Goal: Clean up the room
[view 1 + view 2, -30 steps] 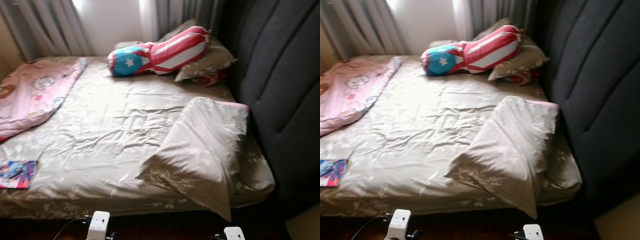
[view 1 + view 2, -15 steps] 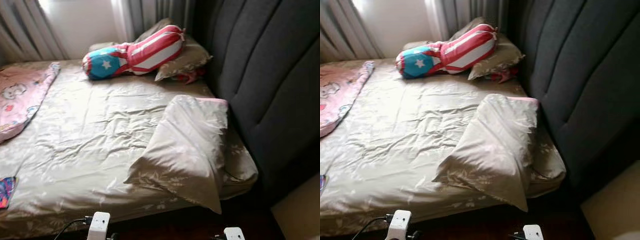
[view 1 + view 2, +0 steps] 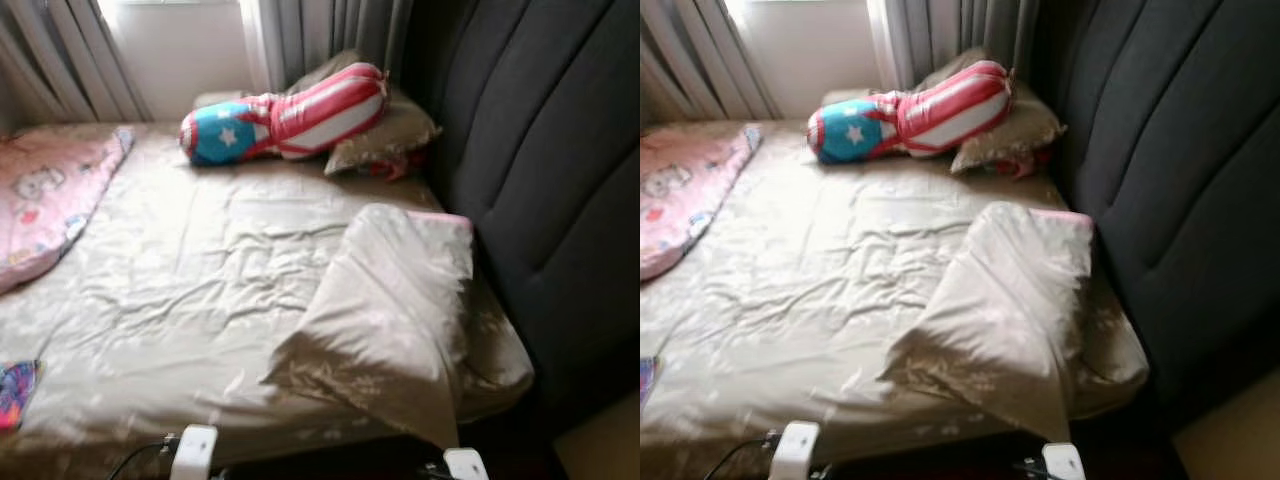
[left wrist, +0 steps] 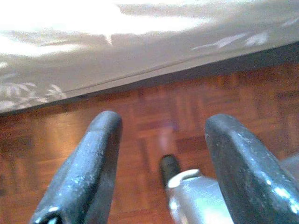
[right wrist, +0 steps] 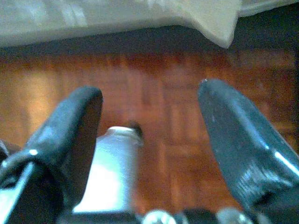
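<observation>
1. Ahead, in the left eye view, a bed (image 3: 200, 300) covered in a wrinkled beige floral sheet takes up most of the frame, with a dark padded headboard (image 3: 540, 170) along the right side.
2. Near the lower right of the bed, a beige pillow (image 3: 390, 310) lies tilted, its upper end just beside the headboard and one corner hanging over the bed's near edge.
3. At the upper centre, a red, white and blue bolster with a star (image 3: 285, 115) rests partly on a second beige pillow (image 3: 395, 135) at the headboard.
4. Along the left edge lies a pink blanket (image 3: 45, 200); a small colourful item (image 3: 15, 390) sits at the lower left, too cut off to identify.
5. Grey curtains (image 3: 310, 35) hang at the top, beside a bright wall.
6. Similarly, the right eye view gives the same layout, with the white arm ends at the bottom edge.
7. From the left wrist view, the left claw (image 4: 161, 154) has its fingers spread apart and empty above the wooden parquet floor (image 4: 149, 102), with the bed's edge in the upper part.
8. From the right wrist view, the right claw (image 5: 149, 135) is likewise spread and empty over the floor, a pillow corner hanging at the upper right.
</observation>
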You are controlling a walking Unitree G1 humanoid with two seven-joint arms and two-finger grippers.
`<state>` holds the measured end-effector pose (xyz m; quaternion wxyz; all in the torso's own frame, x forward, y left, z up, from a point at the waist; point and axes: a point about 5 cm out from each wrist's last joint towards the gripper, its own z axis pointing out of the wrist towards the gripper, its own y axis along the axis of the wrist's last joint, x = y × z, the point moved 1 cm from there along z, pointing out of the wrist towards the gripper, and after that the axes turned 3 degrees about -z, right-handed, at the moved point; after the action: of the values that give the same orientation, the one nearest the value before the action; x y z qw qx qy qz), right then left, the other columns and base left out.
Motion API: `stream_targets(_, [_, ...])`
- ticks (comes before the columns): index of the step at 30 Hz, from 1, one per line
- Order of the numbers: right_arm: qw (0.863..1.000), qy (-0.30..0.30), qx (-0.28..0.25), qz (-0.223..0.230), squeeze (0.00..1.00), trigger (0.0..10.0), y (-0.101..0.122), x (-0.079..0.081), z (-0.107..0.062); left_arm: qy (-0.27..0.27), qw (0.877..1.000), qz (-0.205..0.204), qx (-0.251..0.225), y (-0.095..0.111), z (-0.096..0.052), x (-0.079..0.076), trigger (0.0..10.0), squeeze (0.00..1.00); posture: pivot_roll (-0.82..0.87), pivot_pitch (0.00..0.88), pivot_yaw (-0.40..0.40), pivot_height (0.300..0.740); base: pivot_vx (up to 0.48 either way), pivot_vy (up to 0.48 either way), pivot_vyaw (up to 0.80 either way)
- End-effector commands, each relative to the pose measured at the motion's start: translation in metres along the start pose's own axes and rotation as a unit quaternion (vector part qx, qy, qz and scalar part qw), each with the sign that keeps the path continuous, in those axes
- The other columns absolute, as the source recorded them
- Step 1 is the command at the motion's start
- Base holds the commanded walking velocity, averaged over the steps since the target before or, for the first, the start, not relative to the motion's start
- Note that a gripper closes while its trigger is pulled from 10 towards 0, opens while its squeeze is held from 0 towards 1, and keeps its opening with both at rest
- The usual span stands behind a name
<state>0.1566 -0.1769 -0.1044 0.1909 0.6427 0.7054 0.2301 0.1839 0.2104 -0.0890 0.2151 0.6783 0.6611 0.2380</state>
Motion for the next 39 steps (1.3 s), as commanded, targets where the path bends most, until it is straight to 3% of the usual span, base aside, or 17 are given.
stream_targets(1, [1.000, -0.013, 0.012, 0.002, 0.00, 10.0, -0.008, -0.010, -0.003, -0.010, 1.000, 0.000, -0.018, 0.014, 0.004, -0.008, 10.0, 0.00, -0.02, 0.000, -0.010, 0.740, 0.322, 0.000, 0.00])
stream_targets(7, [1.000, -0.018, 0.014, -0.001, 0.00, 10.0, -0.006, -0.011, -0.003, -0.009, 1.000, -0.008, -0.022, 0.016, 0.004, -0.009, 10.0, 0.00, -0.02, 0.000, -0.011, 0.740, 0.318, 0.000, 0.00])
stream_targets(13, [1.000, -0.021, -0.006, 0.016, 0.00, 10.0, -0.001, -0.011, -0.002, 0.001, 0.998, -0.048, -0.033, 0.018, 0.004, -0.009, 10.0, 0.00, -0.03, 0.000, -0.014, 0.740, 0.000, 0.000, 0.00])
stream_targets(21, [0.999, -0.027, -0.022, 0.026, 0.00, 10.0, 0.003, -0.012, -0.002, -0.001, 0.998, -0.050, -0.037, 0.020, 0.005, -0.009, 10.0, 0.00, -0.04, 0.000, -0.011, 0.740, 0.000, 0.000, 0.00])
stream_targets(28, [0.995, -0.052, -0.070, 0.056, 0.00, 10.0, 0.009, -0.016, -0.004, 0.001, 0.997, -0.067, -0.041, 0.020, 0.005, -0.011, 10.0, 0.00, -0.04, 0.000, -0.021, 0.740, 0.000, 0.000, 0.00])
stream_targets(29, [0.988, -0.075, -0.106, 0.085, 0.00, 10.0, 0.013, -0.019, -0.007, 0.001, 0.997, -0.070, -0.046, 0.020, 0.004, -0.011, 10.0, 0.00, -0.04, 0.000, -0.021, 0.740, 0.000, 0.000, 0.00])
stream_targets(34, [0.979, -0.081, -0.148, 0.115, 0.00, 10.0, 0.018, -0.020, -0.010, 0.004, 0.995, -0.079, -0.057, 0.020, 0.003, -0.010, 10.0, 0.00, -0.04, 0.000, -0.023, 0.740, 0.000, 0.000, 0.00])
stream_targets(35, [0.976, -0.079, -0.171, 0.114, 0.00, 10.0, 0.032, -0.023, -0.008, 0.004, 0.995, -0.079, -0.060, 0.019, 0.003, -0.010, 10.0, 0.00, -0.04, 0.000, -0.023, 0.740, 0.000, 0.000, 0.00])
stream_targets(37, [0.964, -0.082, -0.237, 0.093, 0.00, 10.0, 0.100, -0.033, -0.003, 0.003, 0.995, -0.072, -0.062, 0.020, 0.003, -0.010, 10.0, 0.00, -0.05, 0.000, -0.023, 0.740, 0.000, 0.000, 0.00])
stream_targets(39, [0.953, -0.079, -0.281, 0.085, 0.00, 10.0, 0.133, -0.035, -0.005, 0.001, 0.996, -0.068, -0.066, 0.021, 0.003, -0.010, 10.0, 0.00, -0.05, 0.000, -0.021, 0.740, 0.000, 0.000, 0.00])
